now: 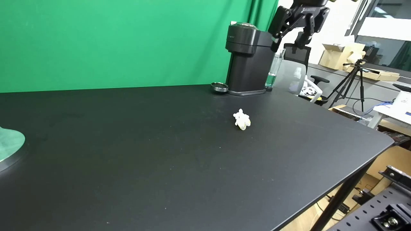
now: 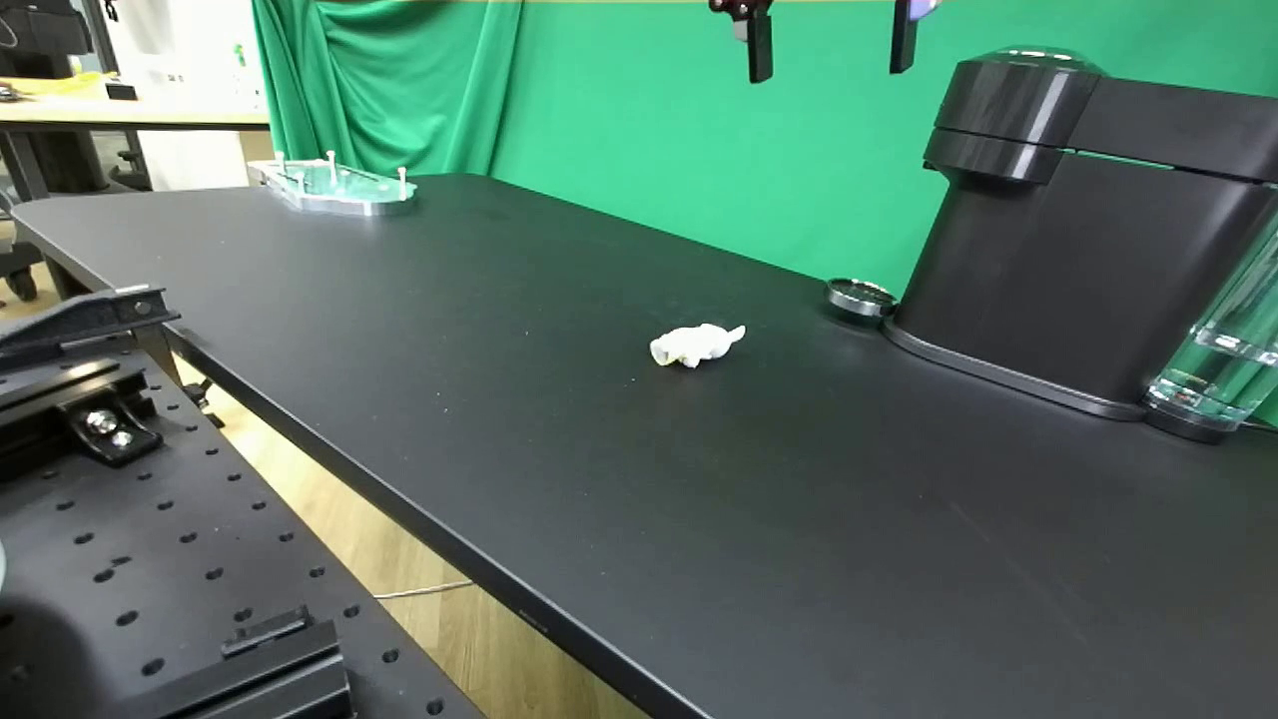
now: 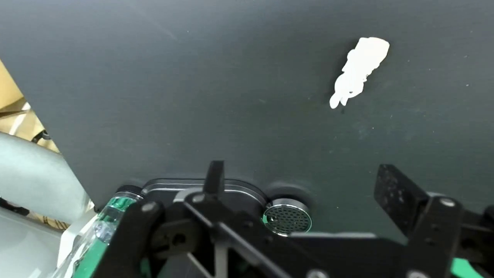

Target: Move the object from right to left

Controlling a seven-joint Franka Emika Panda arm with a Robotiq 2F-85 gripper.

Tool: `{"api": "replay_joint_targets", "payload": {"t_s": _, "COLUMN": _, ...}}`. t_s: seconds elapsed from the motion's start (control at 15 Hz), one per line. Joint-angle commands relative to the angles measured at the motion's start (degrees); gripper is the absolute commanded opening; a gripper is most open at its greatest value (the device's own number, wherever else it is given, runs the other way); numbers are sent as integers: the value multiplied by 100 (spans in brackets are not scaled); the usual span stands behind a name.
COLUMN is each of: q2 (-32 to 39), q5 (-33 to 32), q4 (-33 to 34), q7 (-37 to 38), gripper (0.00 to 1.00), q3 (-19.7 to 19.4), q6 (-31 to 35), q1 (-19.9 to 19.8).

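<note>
The object (image 1: 242, 119) is a small white lumpy figurine lying on the black table (image 1: 128, 160). It also shows in an exterior view (image 2: 696, 345) and at the upper right of the wrist view (image 3: 361, 67), where two ear-like tips and a dark eye spot can be seen. My gripper (image 1: 288, 44) is high above the table, near the top of the black machine in that view. Its fingertips show at the top edge of an exterior view (image 2: 832, 60). In the wrist view (image 3: 303, 173) the fingers are wide apart with nothing between them, well away from the figurine.
A tall black coffee machine (image 1: 245, 61) with a clear water tank (image 2: 1218, 350) stands at the back, by the green curtain (image 1: 112, 41). A round metal drip tray (image 3: 287, 217) sits at its foot. A pale green plate-like piece (image 1: 11, 142) lies at the far end.
</note>
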Motion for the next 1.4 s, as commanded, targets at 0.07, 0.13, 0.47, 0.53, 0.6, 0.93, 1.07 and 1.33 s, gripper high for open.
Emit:
{"api": "replay_joint_targets", "payload": {"t_s": 0.07, "q2": 1105, "q5": -4, "q4": 749, "q7": 227, "gripper": 100, "q3": 141, "q6": 86, "q1": 162}}
{"api": "replay_joint_targets", "payload": {"t_s": 0.13, "q2": 1222, "q5": -87, "q4": 888, "q7": 393, "gripper": 100, "q3": 153, "q6": -61, "q1": 167}}
{"api": "replay_joint_targets", "payload": {"t_s": 0.47, "q2": 1293, "q5": -207, "q4": 795, "q7": 274, "gripper": 100, "q3": 0, "q6": 56, "q1": 259}}
{"api": "replay_joint_targets", "payload": {"t_s": 0.53, "q2": 1418, "q5": -114, "q4": 814, "q7": 252, "gripper": 100, "q3": -1, "q6": 118, "q1": 294}}
{"api": "replay_joint_targets", "payload": {"t_s": 0.6, "q2": 1526, "q5": 68, "q4": 836, "q7": 147, "gripper": 100, "q3": -1, "q6": 122, "q1": 351}}
{"api": "replay_joint_targets", "payload": {"t_s": 0.93, "q2": 2306, "q5": 1005, "q4": 1078, "q7": -69, "gripper": 100, "q3": 81, "q6": 226, "q1": 606}}
{"api": "replay_joint_targets", "payload": {"t_s": 1.07, "q2": 2594, "q5": 1567, "q4": 1200, "q7": -305, "gripper": 100, "q3": 162, "q6": 276, "q1": 634}}
{"api": "replay_joint_targets", "payload": {"t_s": 1.33, "q2": 3081, "q5": 2195, "q4": 1488, "q7": -561, "gripper": 100, "q3": 251, "q6": 239, "q1": 567}}
